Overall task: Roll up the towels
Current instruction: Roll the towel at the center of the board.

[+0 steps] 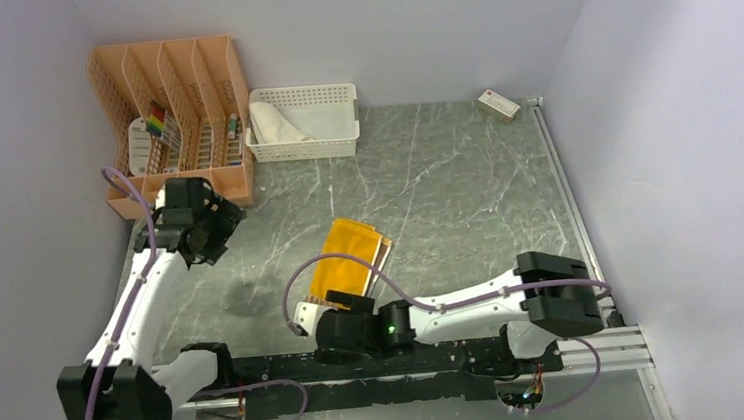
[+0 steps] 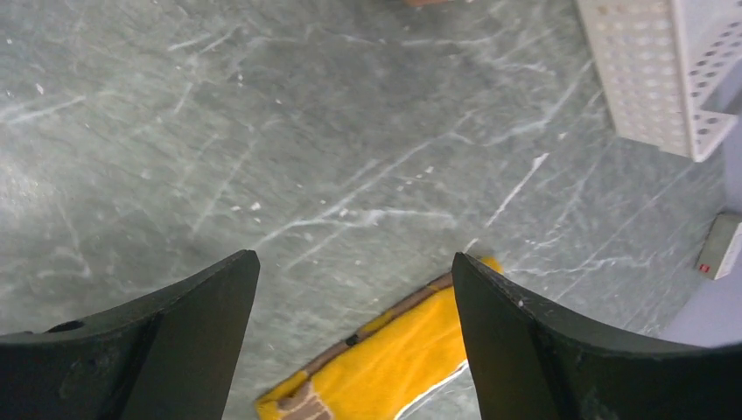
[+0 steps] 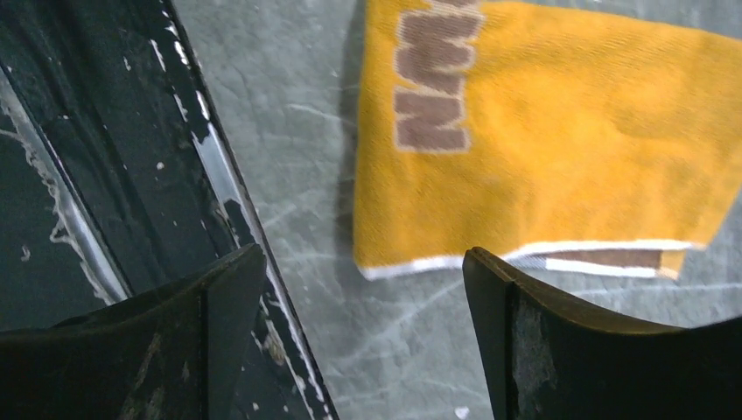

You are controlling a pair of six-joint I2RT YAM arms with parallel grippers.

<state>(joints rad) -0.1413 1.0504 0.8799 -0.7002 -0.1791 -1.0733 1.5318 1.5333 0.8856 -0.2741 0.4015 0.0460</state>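
Left gripper (image 2: 354, 267): I am seeing its fingers spread wide with nothing between them. It is hovering over bare table (image 1: 468, 202), in front of the rack (image 1: 170, 116) on the left.
Right gripper (image 3: 363, 262): its fingers are standing released and are gripping nothing. It is hanging low at the near end of the yellow towel (image 3: 542, 140), just beside the black rail (image 3: 131, 175).
Yellow towel: it is lying flat and unrolled mid-table, slanting away toward the back. I am reading brown patches near one end and a white hem along the edge nearest the right fingers.
White towel (image 1: 276, 125): it is sitting bunched in the left end of the basket (image 1: 308, 147).
Basket: it is standing at the back wall, just beside the rack.
Box (image 1: 498, 106): a small one is lying in the back right corner, well apart from both towels.
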